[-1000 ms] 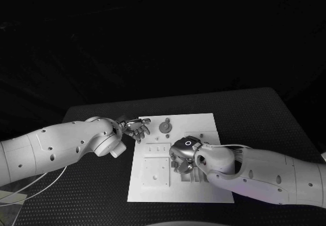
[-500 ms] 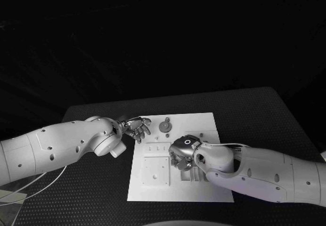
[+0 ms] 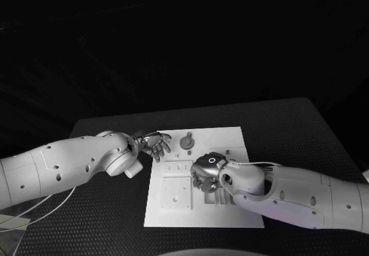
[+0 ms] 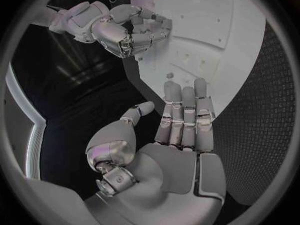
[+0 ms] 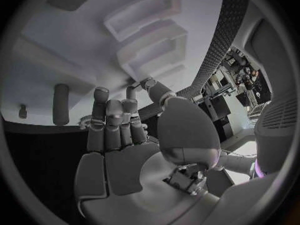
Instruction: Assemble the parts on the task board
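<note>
White task board (image 3: 231,136) mid table | L hand (image 3: 156,144) fingers spread, empty | R hand (image 3: 206,169) over board, grip unclear

Looks like a robotics lab or test room: black foam-mat table (image 3: 307,128) with a white task board (image 3: 201,184) at centre, dark surround all round (nothing homely). Right wrist view catches racks of equipment (image 5: 234,85) and cluttered benches beyond the table edge.
</note>
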